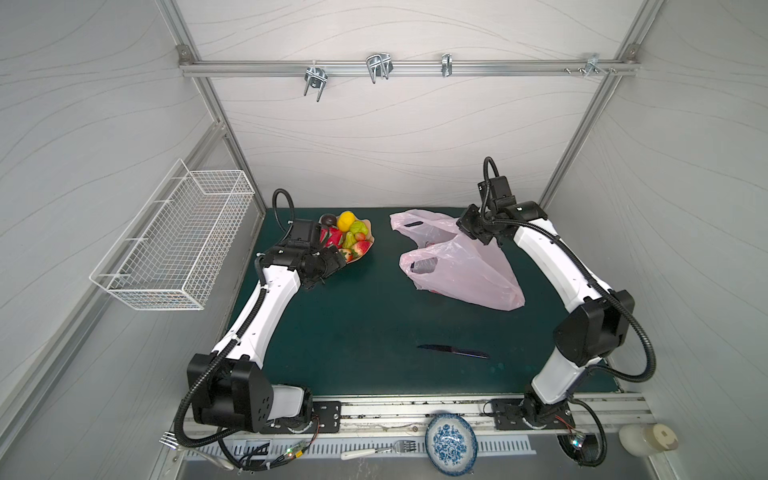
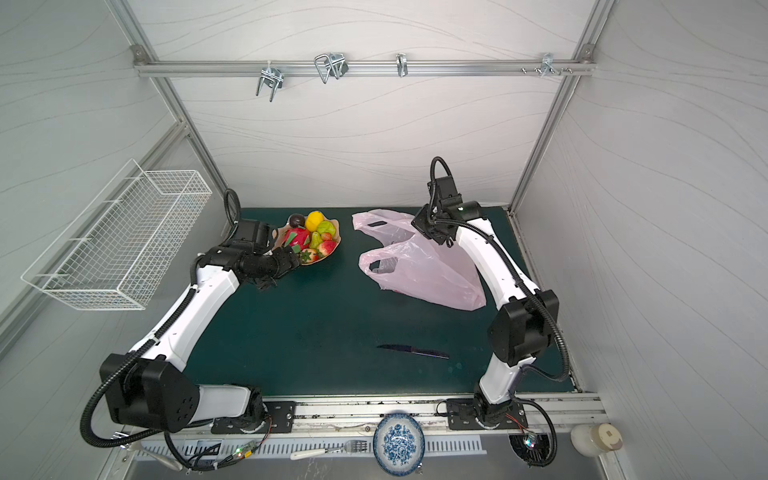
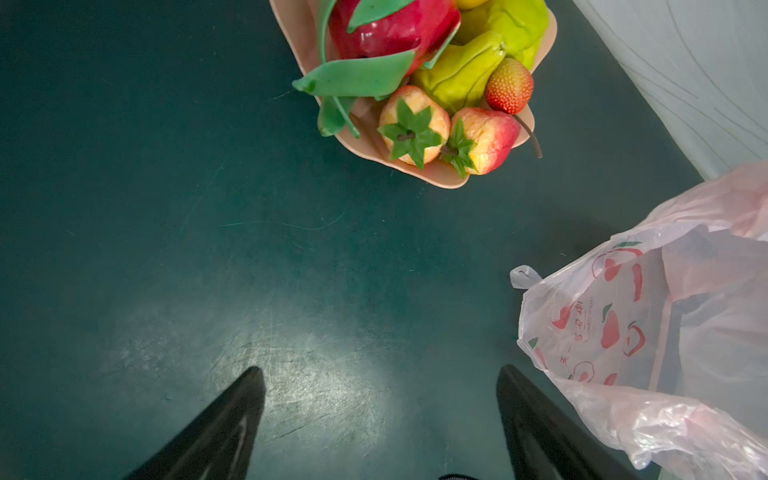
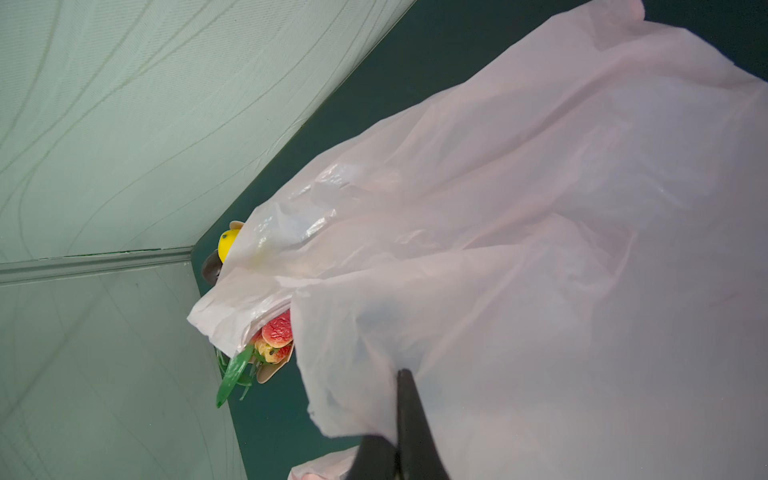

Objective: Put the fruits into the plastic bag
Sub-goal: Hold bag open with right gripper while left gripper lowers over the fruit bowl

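My left fingers stand wide apart and hold nothing. They hang over bare table just on the near side of the bowl. The fruits are all in that bowl, at the far left of the table: the dragon fruit with its green flaps over the rim, the pears, the strawberry, two red-yellow fruits with leafy tops, the lemon and the dark round one.

My right fingers are pressed together on the bag, pinching its thin film at the far side and pulling it up into a peak. The rest of the bag sags onto the table to the right of the bowl, apart from it, with both handle loops pointing toward the fruits. No fruit shows inside it.

A knife lies on the near part of the table, well apart from both.
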You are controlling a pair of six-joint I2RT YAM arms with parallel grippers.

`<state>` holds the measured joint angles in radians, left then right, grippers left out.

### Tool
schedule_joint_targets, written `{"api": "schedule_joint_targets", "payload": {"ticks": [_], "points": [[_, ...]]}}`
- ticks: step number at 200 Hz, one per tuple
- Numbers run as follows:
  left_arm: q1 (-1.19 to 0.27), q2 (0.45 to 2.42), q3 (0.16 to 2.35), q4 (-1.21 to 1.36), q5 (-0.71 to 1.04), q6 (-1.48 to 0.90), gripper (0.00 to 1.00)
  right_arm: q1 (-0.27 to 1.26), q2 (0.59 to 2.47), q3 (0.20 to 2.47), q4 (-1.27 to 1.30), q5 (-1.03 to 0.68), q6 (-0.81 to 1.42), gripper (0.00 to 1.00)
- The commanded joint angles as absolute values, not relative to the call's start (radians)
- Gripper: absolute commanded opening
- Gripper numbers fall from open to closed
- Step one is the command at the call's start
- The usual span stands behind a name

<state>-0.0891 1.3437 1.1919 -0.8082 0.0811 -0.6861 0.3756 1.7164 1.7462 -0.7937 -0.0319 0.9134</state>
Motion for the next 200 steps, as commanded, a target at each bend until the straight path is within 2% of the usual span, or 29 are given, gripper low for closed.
{"api": "schedule_joint_targets", "payload": {"ticks": [1, 46, 83, 200], "points": [[-0.045, 1.362, 1.153, -0.724, 0.149, -0.757, 0.86, 0.366, 1.691, 1.748, -0.769, -0.069, 0.932, 0.00], [0.013, 1.416, 1.111, -0.555, 0.251, -0.808, 0.82, 0.364, 1.687, 1.749, -0.769, -0.078, 0.907, 0.00], [0.015, 1.524, 1.206, -0.516, 0.251, -0.779, 0.80, 0.362, 1.682, 1.736, -0.765, -0.093, 0.896, 0.00], [0.018, 2.001, 1.829, -0.838, -0.003, -0.410, 0.83, 0.342, 1.660, 1.695, -0.753, -0.119, 0.877, 0.00]]}}
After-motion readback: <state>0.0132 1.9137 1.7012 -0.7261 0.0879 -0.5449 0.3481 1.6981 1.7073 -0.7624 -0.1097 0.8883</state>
